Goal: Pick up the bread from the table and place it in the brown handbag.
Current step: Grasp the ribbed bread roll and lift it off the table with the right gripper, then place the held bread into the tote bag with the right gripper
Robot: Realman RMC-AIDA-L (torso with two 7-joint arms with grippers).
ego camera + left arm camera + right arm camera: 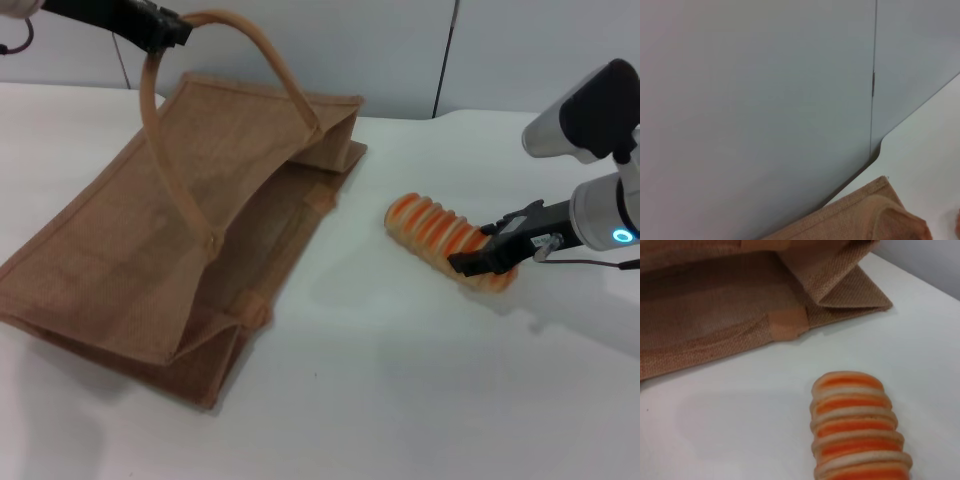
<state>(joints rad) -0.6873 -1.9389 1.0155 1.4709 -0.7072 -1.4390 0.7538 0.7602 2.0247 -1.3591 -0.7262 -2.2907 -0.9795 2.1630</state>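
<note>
Beside the gaping brown handbag point(170, 250), bread point(440, 232) on table point(420, 390).

The head view looked down from above across the table point(400, 400). The left wrist view faced a grey wall point(755, 100) from close by. The right wrist view sat low near the bread point(857, 435), sharing it and the brown handbag point(715, 315) with the head view.

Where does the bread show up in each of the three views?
Head view: the bread lies on the white table, right of the brown handbag, with the right claw at its near end.
Left wrist view: just a sliver at the right edge, near the bottom.
Right wrist view: bottom centre-right.
Shared landmark: the handbag's jute edge.
</note>
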